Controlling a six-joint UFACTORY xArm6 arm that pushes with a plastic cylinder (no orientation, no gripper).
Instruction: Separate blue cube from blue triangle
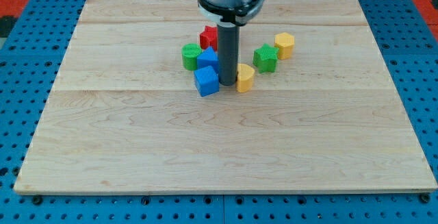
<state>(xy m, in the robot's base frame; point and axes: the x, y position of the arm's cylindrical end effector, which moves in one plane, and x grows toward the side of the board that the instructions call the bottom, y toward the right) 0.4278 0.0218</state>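
Observation:
The blue cube (206, 81) sits near the board's upper middle. Touching it just above is the blue triangle (207, 59), partly hidden by my rod. My tip (228, 83) rests on the board just to the right of the blue cube, between it and a yellow block (244, 77). The rod rises straight up from there and covers part of the blue triangle and of a red block (209, 36).
A green block (191, 56) touches the blue triangle on the left. A green star-like block (265, 57) and a second yellow block (285, 45) lie to the right. The wooden board (219, 148) lies on a blue pegboard (20, 59).

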